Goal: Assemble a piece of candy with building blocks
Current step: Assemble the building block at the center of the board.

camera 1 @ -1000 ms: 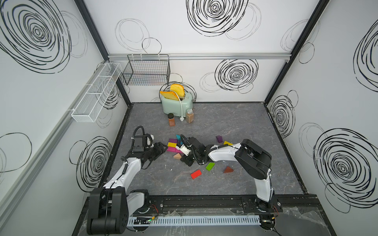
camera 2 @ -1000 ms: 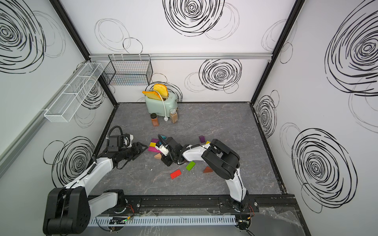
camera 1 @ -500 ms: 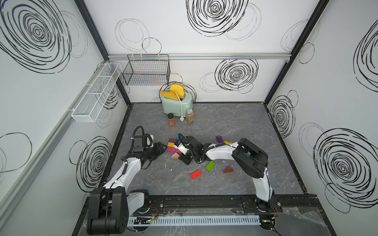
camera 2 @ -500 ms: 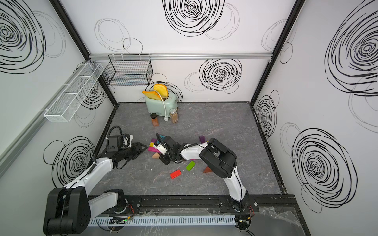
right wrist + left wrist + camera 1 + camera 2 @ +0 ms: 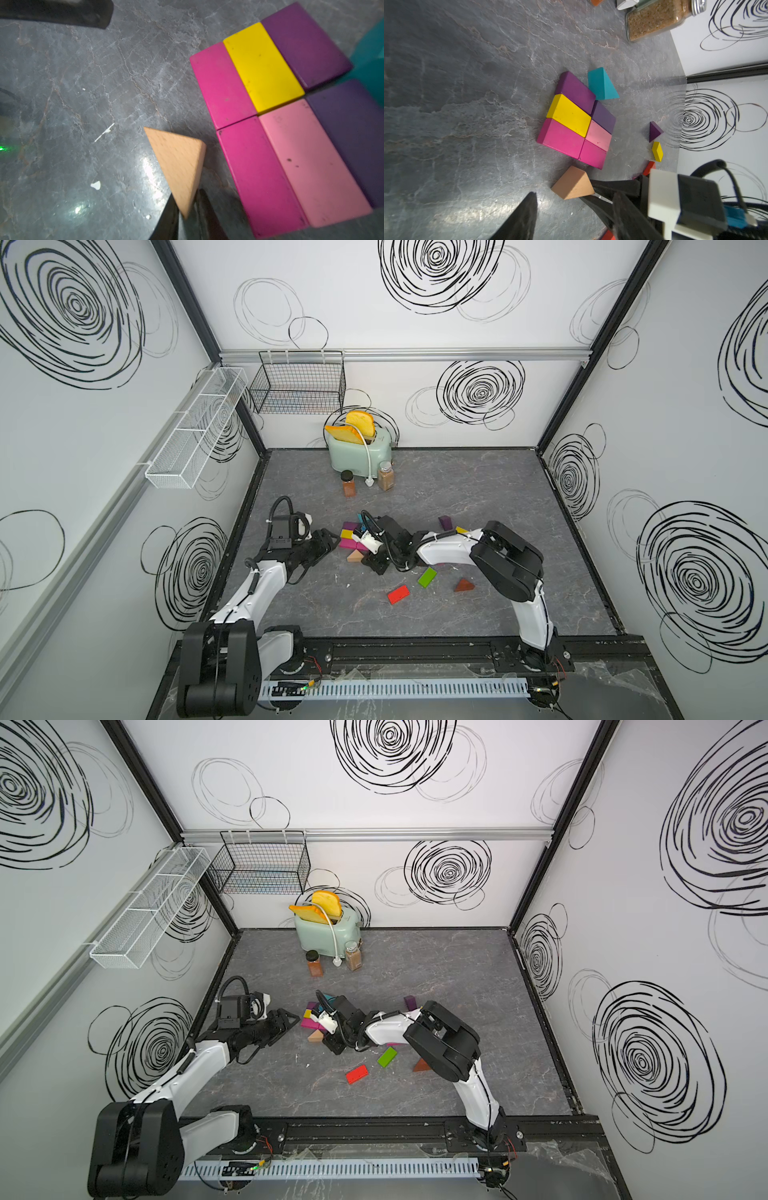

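Right jaws pinch tan triangle [image 5: 176, 164] tip; left jaws spread, empty. Nudge it snug against magenta brick [image 5: 259, 176] before release.

Jaws nip the tan triangle [image 5: 176, 164] — bricks [image 5: 259, 83] just beside.

In the right wrist view the teal triangle [image 5: 372, 68] is blurred and cut off by the picture's edge. The tan triangle [image 5: 176, 162] has its tip in view between the fingers of the right gripper [image 5: 185, 200]. In the left wrist view that gripper covers most of a red block [image 5: 649, 168].
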Robot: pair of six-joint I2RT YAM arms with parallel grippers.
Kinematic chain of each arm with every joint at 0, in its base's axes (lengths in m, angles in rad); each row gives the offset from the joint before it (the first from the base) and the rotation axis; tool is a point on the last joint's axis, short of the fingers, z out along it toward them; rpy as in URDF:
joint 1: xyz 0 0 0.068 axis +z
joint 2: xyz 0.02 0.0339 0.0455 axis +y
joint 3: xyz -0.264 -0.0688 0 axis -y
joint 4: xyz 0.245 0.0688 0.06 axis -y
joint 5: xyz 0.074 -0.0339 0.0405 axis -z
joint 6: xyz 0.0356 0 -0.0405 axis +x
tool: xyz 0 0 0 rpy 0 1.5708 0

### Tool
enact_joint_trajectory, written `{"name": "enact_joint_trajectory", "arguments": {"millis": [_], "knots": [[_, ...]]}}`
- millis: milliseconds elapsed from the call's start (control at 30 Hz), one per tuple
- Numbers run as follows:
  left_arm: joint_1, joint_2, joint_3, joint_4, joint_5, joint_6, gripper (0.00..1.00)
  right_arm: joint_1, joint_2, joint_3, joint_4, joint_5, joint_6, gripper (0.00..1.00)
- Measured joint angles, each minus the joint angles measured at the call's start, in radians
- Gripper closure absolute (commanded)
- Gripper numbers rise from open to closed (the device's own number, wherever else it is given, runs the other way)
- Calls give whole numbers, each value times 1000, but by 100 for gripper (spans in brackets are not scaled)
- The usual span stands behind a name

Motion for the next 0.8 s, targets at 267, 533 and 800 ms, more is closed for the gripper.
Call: {"name": "enact_joint_trajectory", "arguments": {"millis": [267,533,800], "knots": [[2,-1,0,-1,2,2,2,0,-6,-2,0,1,7,62],[-38,-79,-8,-35,1,-17,3,0,-109,-68,-19,17,24,46],[-266,-149,-126,8,-23,-159,3,-30,-405,-287,-38,45,75,6]]}}
